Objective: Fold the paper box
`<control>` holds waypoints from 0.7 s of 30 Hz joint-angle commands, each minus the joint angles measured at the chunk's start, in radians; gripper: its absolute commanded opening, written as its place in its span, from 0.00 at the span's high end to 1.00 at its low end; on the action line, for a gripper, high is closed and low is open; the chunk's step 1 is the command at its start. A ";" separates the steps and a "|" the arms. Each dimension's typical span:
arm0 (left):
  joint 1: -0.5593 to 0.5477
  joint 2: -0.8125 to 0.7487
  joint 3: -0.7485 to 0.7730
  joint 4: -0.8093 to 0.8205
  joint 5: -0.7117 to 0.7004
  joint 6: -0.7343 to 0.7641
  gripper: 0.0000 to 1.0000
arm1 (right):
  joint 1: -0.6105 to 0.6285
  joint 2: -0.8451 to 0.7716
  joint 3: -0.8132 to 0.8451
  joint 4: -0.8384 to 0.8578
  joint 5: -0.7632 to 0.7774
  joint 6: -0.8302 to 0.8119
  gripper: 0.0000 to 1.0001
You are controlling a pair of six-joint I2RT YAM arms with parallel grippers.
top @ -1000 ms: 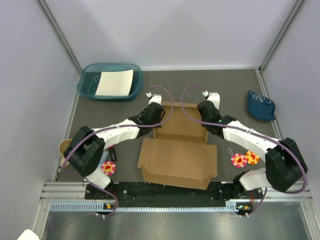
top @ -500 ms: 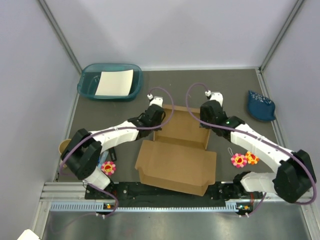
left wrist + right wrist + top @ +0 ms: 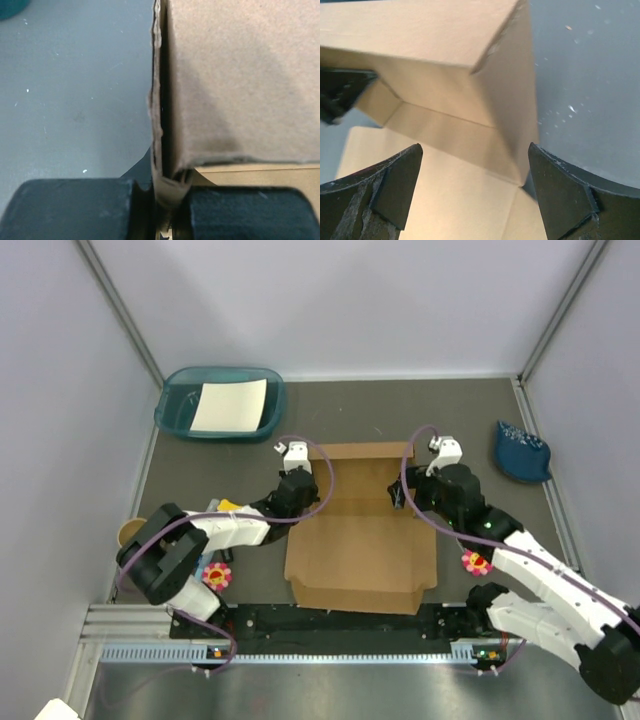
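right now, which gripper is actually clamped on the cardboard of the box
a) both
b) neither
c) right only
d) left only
d: in the left wrist view the left gripper is pinched shut on a wall edge of the paper box, while the right gripper has its fingers spread wide, clamping nothing.

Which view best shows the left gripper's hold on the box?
Left wrist: the left gripper pinches a wall edge of the paper box close up. Top external shows only their meeting; right wrist shows the box's inside, no pinch.
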 commanded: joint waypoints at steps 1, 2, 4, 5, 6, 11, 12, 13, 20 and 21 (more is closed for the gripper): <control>-0.005 0.056 0.016 0.143 -0.123 0.005 1.00 | 0.004 -0.114 -0.016 0.115 -0.153 -0.032 0.11; -0.005 0.063 0.024 0.149 -0.137 0.018 1.00 | 0.004 -0.139 -0.017 0.114 -0.178 -0.038 0.11; -0.005 0.085 0.056 0.143 -0.163 0.051 1.00 | 0.003 -0.196 -0.007 0.091 -0.186 -0.046 0.09; -0.007 0.093 0.066 0.144 -0.183 0.064 1.00 | 0.004 -0.213 -0.002 0.059 -0.177 -0.047 0.09; -0.005 0.100 0.082 0.147 -0.194 0.076 1.00 | 0.003 -0.240 0.001 0.049 -0.168 -0.046 0.09; -0.005 0.145 0.082 0.251 -0.220 0.162 1.00 | 0.003 -0.276 0.016 0.026 -0.053 -0.004 0.09; -0.005 0.148 0.077 0.265 -0.220 0.168 1.00 | 0.000 -0.271 0.013 0.043 -0.031 0.002 0.09; -0.005 0.149 0.070 0.285 -0.215 0.188 1.00 | -0.005 -0.256 0.000 0.058 0.002 0.017 0.09; -0.021 0.183 0.013 0.483 -0.177 0.301 1.00 | -0.224 -0.123 -0.094 0.373 -0.167 0.210 0.11; -0.022 0.192 0.014 0.498 -0.172 0.320 1.00 | -0.238 -0.096 -0.093 0.399 -0.164 0.217 0.11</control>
